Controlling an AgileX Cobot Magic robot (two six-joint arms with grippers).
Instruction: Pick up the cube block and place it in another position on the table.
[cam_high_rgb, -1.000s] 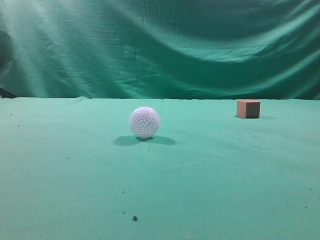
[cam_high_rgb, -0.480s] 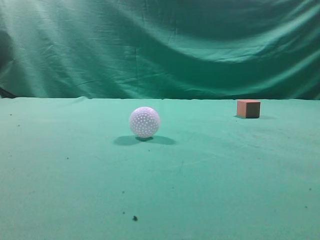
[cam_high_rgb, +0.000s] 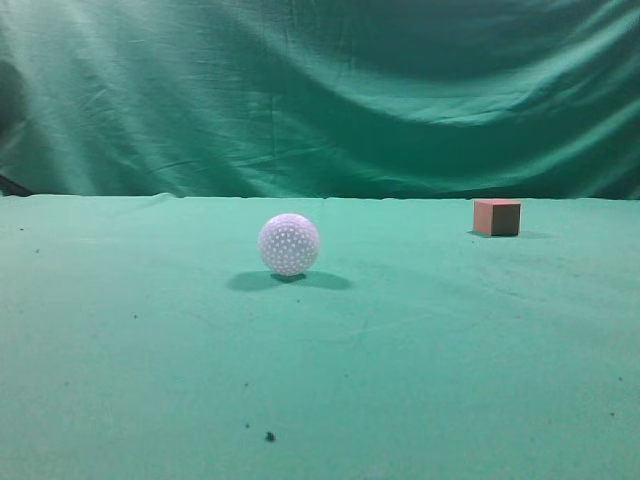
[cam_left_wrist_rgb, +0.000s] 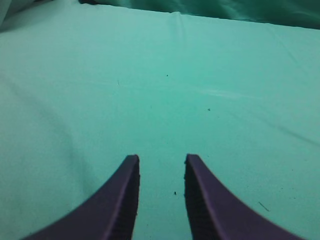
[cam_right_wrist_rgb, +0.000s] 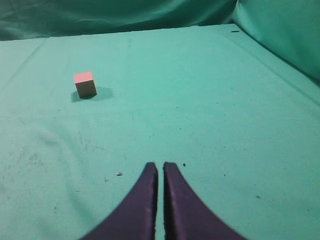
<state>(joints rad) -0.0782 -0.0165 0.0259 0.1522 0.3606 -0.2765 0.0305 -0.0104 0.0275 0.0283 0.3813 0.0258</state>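
White dimpled ball sits well apart from cube block; left gripper parted, right gripper closed, both empty.

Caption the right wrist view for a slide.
Nearly shut right gripper hovers over the green table, the pink cube block resting ahead to its left.

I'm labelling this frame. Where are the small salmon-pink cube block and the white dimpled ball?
small salmon-pink cube block (cam_high_rgb: 497, 217), exterior view, on its front-facing side; also (cam_right_wrist_rgb: 85, 84), right wrist view, near its top front edge.
white dimpled ball (cam_high_rgb: 289, 244), exterior view, centre of its dimpled surface.
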